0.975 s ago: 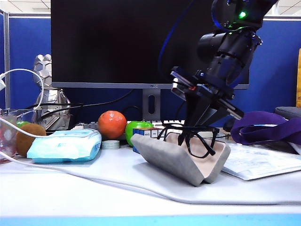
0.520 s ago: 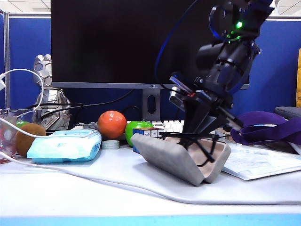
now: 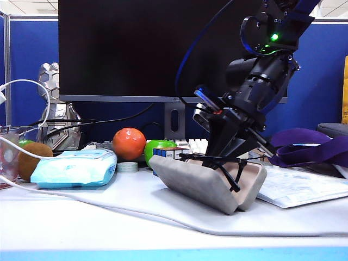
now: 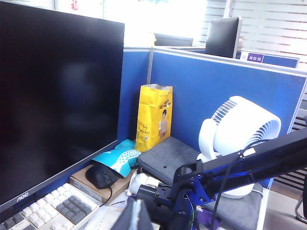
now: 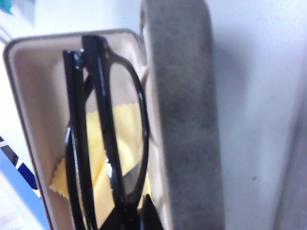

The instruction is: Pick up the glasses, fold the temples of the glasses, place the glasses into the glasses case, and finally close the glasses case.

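The grey felt glasses case (image 3: 198, 185) lies open on the desk right of centre, its beige lining (image 5: 43, 120) facing up. My right gripper (image 3: 220, 156) reaches down over it from above, shut on the black glasses (image 3: 215, 159) at the bridge. The glasses (image 5: 106, 120) lie nearly flat across the open case, with the temples (image 5: 74, 143) folded behind the lenses. A yellow cloth (image 5: 60, 179) sits under them in the case. The right gripper (image 5: 136, 218) pinches the frame between its black fingers. The left gripper (image 4: 136, 216) is raised away from the desk, a blurred wedge with tips together, holding nothing.
A light-blue tissue pack (image 3: 76, 167), a kiwi (image 3: 33, 160), an orange (image 3: 129, 143), a green apple (image 3: 157, 147) and a puzzle cube (image 3: 171, 153) stand left of the case. A monitor (image 3: 141, 49) is behind. Purple strap (image 3: 310, 144) and papers (image 3: 302, 187) lie right.
The right gripper has sunk toward the case, and the glasses have tipped from upright to nearly flat in the case. The case has not moved.
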Motion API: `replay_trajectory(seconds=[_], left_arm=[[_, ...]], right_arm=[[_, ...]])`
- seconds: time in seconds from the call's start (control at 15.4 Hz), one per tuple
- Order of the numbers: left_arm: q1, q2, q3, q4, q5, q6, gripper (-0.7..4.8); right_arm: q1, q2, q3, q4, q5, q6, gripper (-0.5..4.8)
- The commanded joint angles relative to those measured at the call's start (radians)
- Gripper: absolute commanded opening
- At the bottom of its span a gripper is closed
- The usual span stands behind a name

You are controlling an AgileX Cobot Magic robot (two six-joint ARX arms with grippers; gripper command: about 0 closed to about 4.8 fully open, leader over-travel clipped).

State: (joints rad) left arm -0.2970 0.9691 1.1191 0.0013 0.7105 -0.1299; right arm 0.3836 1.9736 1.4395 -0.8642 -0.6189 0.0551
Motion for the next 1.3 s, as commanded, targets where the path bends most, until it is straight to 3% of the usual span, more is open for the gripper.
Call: replay_trajectory(seconds=[0.06,0.91,1.3], left_arm=[[-0.001,-0.003,0.002,0.006,0.000,0.003,-0.06],[-0.001,-0.002,0.002,0.006,0.000,0.003,-0.06],[-0.001,-0.003,0.002,0.003,0.001,0.003,-0.06]], right_arm=[[0.002,0.008,-0.003,-0.008,0.064,-0.004,-0.01],[-0.002,-0.038,-0.001,-0.022,0.102,-0.028,-0.01],[-0.002,-0.038,-0.002,-0.006,0.052,0.099,-0.01]])
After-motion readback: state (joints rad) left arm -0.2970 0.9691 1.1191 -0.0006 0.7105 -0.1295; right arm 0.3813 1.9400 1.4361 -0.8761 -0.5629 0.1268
